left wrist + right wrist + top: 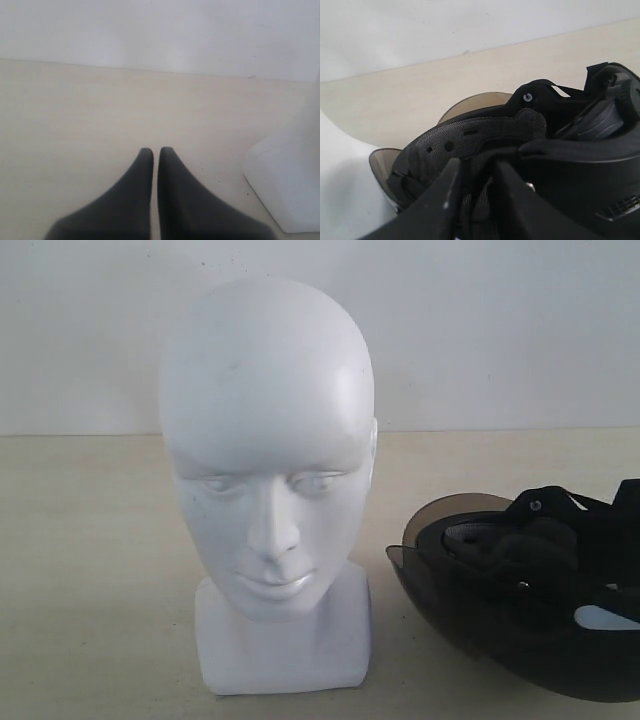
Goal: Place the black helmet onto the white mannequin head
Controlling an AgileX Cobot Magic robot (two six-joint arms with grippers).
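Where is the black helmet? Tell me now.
Exterior view: the black helmet lies on the table at the right edge, right of the white mannequin head.

A pale cream tabletop (pixel 90 590) carried the white mannequin head (pixel 270 440) upright on its neck base. The black helmet (pixel 520 610) lay upturned beside it.

The black helmet (pixel 520 610) runs off the exterior view's right edge, so part of its shell goes unseen; the right wrist view crops it too. There the right end effector (pixel 476 166) is a dark blur, its jaws apart against the lining, and whether they pinch it cannot be told. In the left wrist view only a cropped corner of the white mannequin head (pixel 287 185) shows, and the left end effector (pixel 156 150) is soft-edged, its base cut off.
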